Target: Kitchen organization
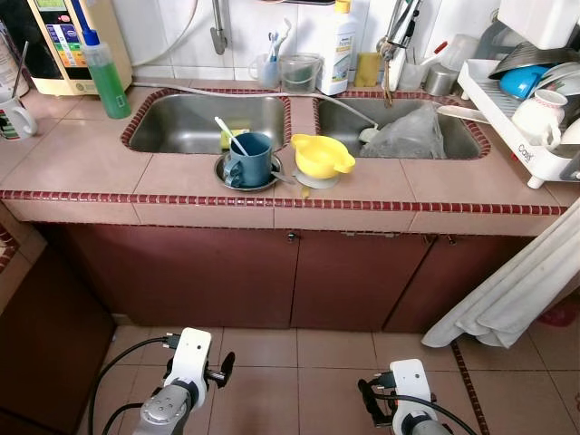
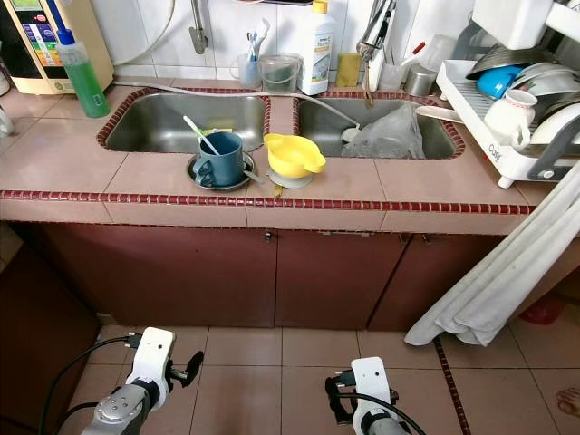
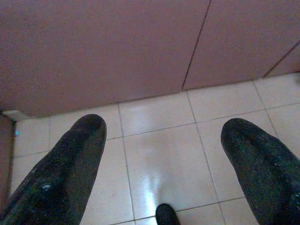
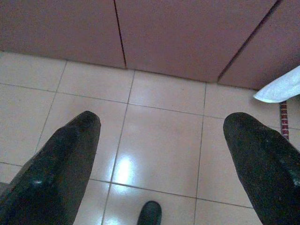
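1. The worktop (image 1: pixel 82 149) is tiled pink with a dark red edge; two steel sinks are set in it.
2. At about 10 o'clock in the head view stands a green bottle (image 1: pixel 106 77), just left of the left sink (image 1: pixel 186 122).
3. In front of the left sink, at 12 o'clock, a blue mug (image 1: pixel 250 159) with a spoon (image 1: pixel 229 134) in it stands on a dark saucer (image 1: pixel 232 179).
4. Just right of the mug, a yellow bowl (image 1: pixel 322 154) sits on the strip between the sinks' front edges.
5. Behind the sinks, a white bottle (image 1: pixel 337 45) stands by the wall.
6. The right sink (image 1: pixel 453 136) holds a crumpled clear bag (image 1: pixel 408 134).
7. At 2 o'clock a white rack (image 1: pixel 507 122) carries a white cup (image 1: pixel 542 113) and a blue bowl (image 1: pixel 524 80).
8. A white cloth (image 1: pixel 521 285) hangs off the worktop at 4 o'clock, over the cupboard doors (image 1: pixel 344 276).
9. The left gripper (image 3: pixel 164 164) hangs low at 7 o'clock over the floor tiles (image 1: pixel 299 372), its jaws spread wide, holding nothing.
10. The right gripper (image 4: pixel 161 159) hangs at 5 o'clock, its jaws likewise spread and empty.
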`<state>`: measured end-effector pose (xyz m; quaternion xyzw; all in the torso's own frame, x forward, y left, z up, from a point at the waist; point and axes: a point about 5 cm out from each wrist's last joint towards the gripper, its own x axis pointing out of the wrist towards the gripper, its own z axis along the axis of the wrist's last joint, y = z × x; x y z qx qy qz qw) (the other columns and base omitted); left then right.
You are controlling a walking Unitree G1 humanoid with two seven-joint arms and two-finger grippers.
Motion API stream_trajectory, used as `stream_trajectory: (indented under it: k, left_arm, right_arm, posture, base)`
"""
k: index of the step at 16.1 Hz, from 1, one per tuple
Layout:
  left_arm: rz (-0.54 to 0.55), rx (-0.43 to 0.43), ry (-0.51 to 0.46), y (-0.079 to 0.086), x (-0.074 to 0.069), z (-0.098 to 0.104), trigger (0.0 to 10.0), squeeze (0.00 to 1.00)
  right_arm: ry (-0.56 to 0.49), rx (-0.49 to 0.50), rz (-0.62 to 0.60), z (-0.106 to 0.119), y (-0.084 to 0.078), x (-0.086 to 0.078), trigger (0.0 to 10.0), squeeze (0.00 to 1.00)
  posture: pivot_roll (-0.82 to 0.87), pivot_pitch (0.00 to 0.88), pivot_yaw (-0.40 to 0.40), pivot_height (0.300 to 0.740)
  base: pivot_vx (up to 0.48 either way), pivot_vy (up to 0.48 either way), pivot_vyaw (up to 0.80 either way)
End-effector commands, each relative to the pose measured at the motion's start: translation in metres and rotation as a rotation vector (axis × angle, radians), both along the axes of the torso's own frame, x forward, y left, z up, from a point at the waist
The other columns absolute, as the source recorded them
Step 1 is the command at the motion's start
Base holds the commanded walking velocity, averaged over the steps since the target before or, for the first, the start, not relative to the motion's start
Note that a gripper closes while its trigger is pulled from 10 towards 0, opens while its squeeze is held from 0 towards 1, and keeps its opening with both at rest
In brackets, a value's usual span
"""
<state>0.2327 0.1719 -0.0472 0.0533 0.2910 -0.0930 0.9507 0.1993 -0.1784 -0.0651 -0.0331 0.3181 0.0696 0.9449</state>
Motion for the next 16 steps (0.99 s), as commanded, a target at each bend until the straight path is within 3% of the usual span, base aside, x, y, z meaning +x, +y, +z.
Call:
stream_trajectory:
  k: [1, 3, 10, 13, 16]
  left_arm:
    - [-0.010, 0.010, -0.006, 0.001, -0.001, 0.000, 10.0, 0.00]
    - [-0.001, 0.015, -0.045, 0.004, 0.003, 0.005, 10.0, 0.00]
    - [0.047, -0.038, -0.237, 0.024, 0.028, 0.035, 10.0, 0.00]
    - [0.044, -0.072, -0.322, 0.024, 0.035, 0.048, 10.0, 0.00]
    - [0.019, -0.099, -0.402, 0.018, 0.042, 0.062, 10.0, 0.00]
  right_arm:
    - [-0.010, -0.019, 0.002, 0.002, -0.003, 0.002, 10.0, 0.00]
    - [-0.045, -0.080, 0.032, 0.006, -0.004, 0.007, 10.0, 0.00]
    - [-0.338, -0.104, 0.006, 0.047, -0.013, 0.046, 10.0, 0.00]
    - [-0.438, -0.078, -0.041, 0.063, -0.015, 0.057, 10.0, 0.00]
    - [-0.557, -0.044, -0.040, 0.084, -0.008, 0.067, 10.0, 0.00]
  posture:
    - [-0.02, 0.029, 0.012, 0.740]
    - [-0.03, 0.035, 0.014, 0.740]
    - [-0.02, 0.062, 0.010, 0.740]
    - [-0.02, 0.068, 0.011, 0.740]
    - [-0.02, 0.075, 0.016, 0.740]
  base:
    - [0.000, 0.000, 0.00]
    - [0.000, 0.000, 0.00]
    - [0.000, 0.000, 0.00]
    - [0.000, 0.000, 0.00]
    - [0.000, 0.000, 0.00]
